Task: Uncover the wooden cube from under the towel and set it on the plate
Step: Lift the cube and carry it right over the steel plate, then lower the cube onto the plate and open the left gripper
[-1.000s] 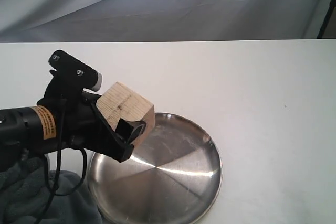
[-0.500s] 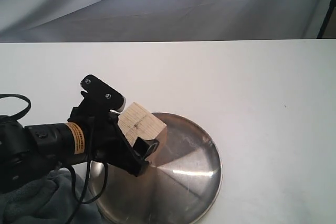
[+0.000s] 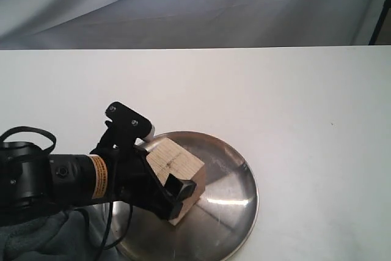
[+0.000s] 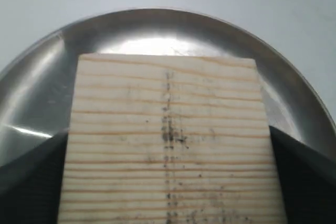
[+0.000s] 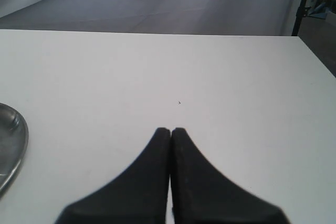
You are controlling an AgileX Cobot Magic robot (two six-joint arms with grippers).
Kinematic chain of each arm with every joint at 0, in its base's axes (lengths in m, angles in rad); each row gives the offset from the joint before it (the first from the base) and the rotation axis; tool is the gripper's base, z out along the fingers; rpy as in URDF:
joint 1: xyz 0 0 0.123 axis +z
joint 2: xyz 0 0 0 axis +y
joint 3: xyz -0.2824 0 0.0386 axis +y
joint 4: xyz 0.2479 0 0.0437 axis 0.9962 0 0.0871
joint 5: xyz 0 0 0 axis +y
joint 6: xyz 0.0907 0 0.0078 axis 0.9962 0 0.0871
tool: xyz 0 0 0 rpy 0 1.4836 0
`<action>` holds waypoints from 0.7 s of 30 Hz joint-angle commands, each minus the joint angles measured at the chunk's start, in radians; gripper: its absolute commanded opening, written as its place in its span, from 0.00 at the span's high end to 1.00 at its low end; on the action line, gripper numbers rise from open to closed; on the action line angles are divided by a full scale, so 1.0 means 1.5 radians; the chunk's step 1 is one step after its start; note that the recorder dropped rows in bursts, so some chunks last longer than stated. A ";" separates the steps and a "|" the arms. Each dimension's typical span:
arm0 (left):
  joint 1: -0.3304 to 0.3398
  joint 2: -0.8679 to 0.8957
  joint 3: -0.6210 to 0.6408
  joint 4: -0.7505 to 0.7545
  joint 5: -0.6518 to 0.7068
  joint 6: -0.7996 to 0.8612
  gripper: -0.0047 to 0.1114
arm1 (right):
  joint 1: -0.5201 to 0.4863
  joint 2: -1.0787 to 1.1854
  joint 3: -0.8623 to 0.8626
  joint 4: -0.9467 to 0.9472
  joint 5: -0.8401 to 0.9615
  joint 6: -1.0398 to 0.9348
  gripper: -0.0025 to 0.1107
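Observation:
The wooden cube (image 3: 177, 168) is pale with fine grain and a small dark mark on top. My left gripper (image 3: 169, 181) is shut on it, black fingers on two opposite sides. It sits low over the left part of the round steel plate (image 3: 232, 175); whether it touches the plate I cannot tell. In the left wrist view the wooden cube (image 4: 168, 145) fills the frame, the plate (image 4: 157, 30) behind it. The blue-grey towel (image 3: 43, 239) lies bunched at the lower left, under the arm. My right gripper (image 5: 171, 129) is shut and empty over bare table, the plate (image 5: 10, 140) just in view.
The white table (image 3: 293, 102) stretches behind and to the right of the plate. A grey cloth backdrop (image 3: 195, 4) hangs beyond the table's far edge. A dark stand (image 5: 303, 3) is at the far right corner.
The left arm has carried the cube down and to the right, from above the plate's left rim to low over the plate's left part. The towel is more hidden by the arm.

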 commanded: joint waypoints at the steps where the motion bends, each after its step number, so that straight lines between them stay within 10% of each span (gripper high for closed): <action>1: -0.053 0.014 -0.002 -0.001 -0.034 0.010 0.96 | -0.005 -0.003 0.002 0.000 -0.002 0.000 0.98; 21: -0.059 0.020 -0.016 -0.044 0.008 0.066 0.90 | -0.005 -0.003 0.002 0.000 -0.002 0.000 0.98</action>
